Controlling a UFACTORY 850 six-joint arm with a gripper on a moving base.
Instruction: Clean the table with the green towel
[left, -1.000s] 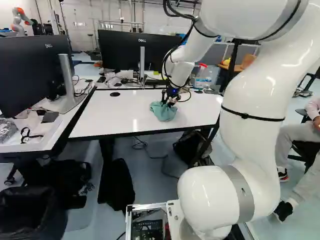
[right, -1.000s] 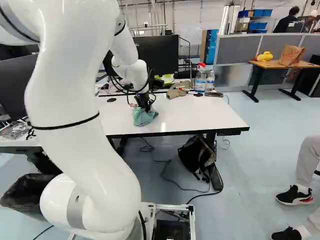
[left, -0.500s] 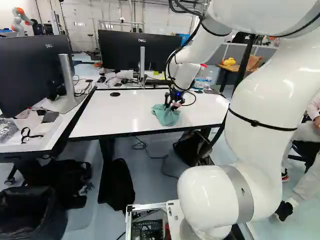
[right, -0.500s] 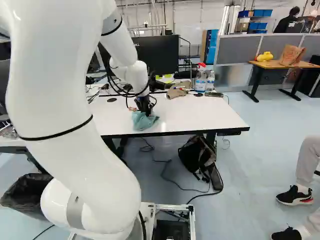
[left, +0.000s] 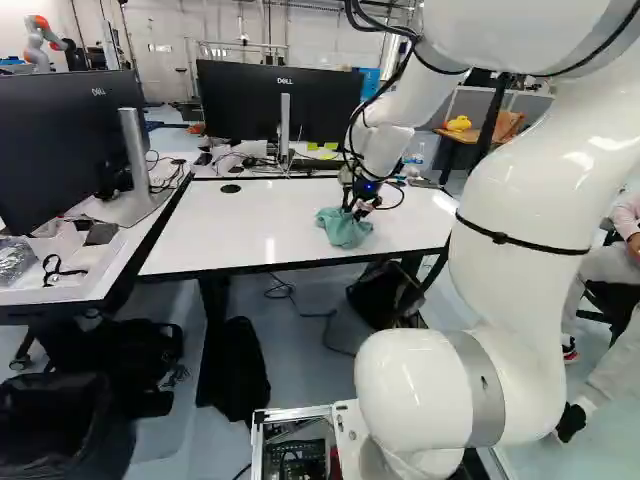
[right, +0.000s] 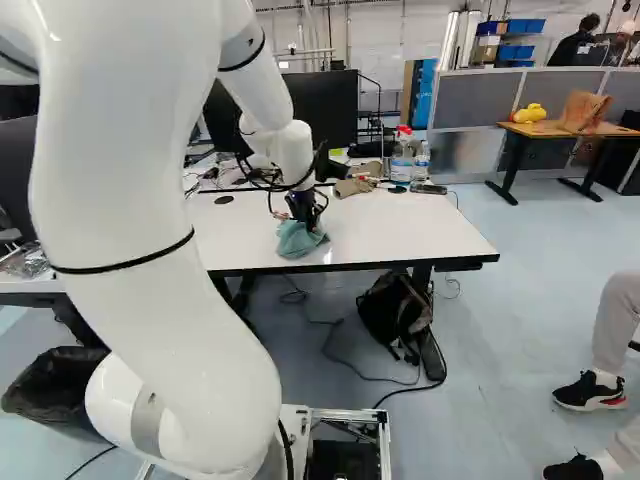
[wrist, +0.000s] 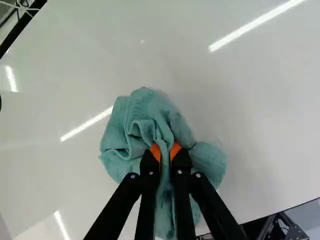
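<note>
My gripper is over the white table, low at its surface. In the wrist view the gripper is shut on the green towel, a fold of cloth pinched between its orange pads. The bunched towel spreads ahead of and to both sides of the fingers and rests on the tabletop. From the right base view, the towel lies under the gripper, near the table's front edge.
A spray bottle, a clear bottle and a brown cloth stand or lie along the table's back edge. Monitors rise behind and at the left. A backpack is under the table. Another robot stands far back.
The arm has moved to the right over the table, carrying the gripped towel along the surface. The base has not moved.
</note>
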